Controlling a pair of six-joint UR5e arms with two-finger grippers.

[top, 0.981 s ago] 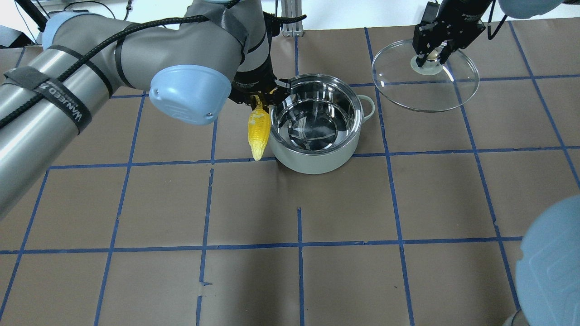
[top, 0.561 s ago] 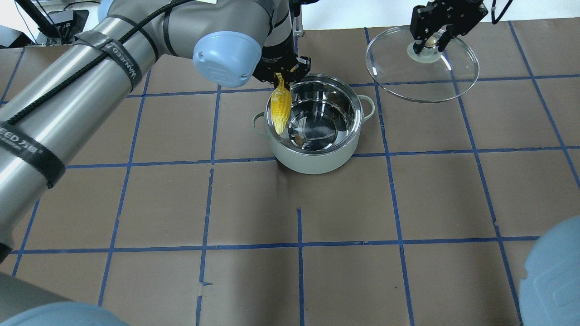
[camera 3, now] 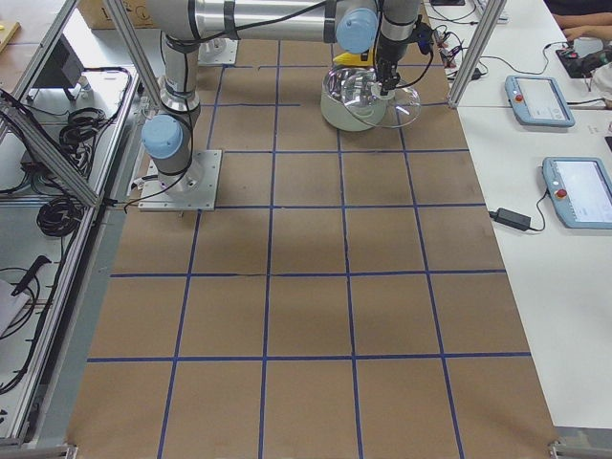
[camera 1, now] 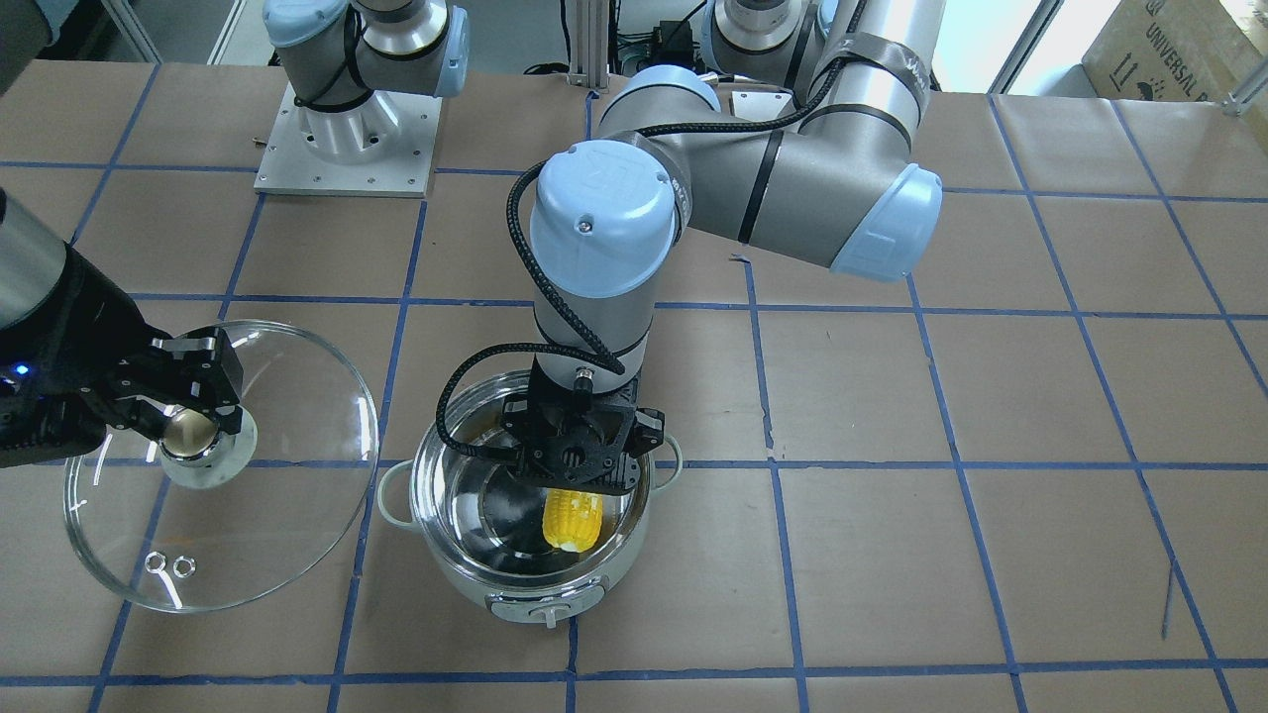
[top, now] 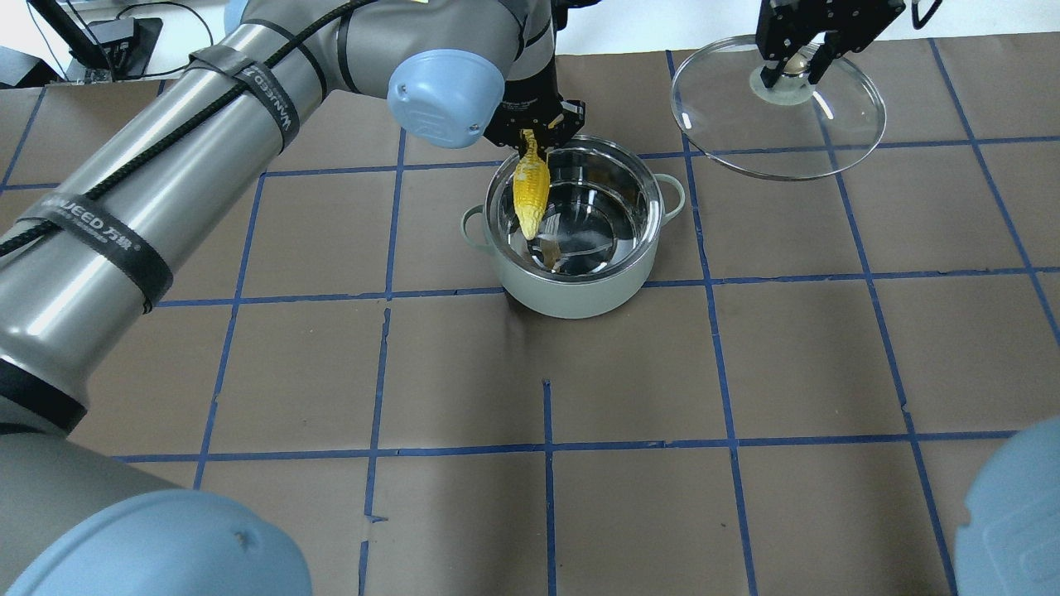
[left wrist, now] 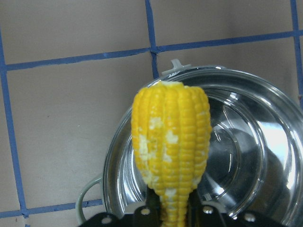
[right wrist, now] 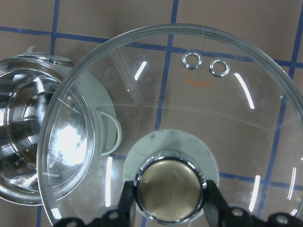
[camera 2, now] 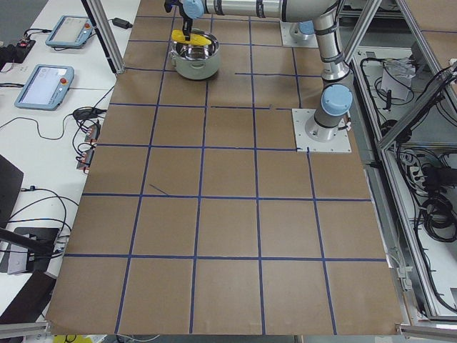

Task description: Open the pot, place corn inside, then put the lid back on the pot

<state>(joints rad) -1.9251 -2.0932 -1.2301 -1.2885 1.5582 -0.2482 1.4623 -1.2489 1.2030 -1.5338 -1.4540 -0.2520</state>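
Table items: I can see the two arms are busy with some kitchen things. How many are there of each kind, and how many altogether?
Pot, pale green, open: 1
Corn, yellow, one ear: 1
Lid, clear glass: 1
Total: 3

Bright even light, sharp focus, glare inside pot (top: 609, 219)

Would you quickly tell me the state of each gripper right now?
Left gripper: closed, holding the corn over the open pot.
Right gripper: closed, holding the lid off to the side.
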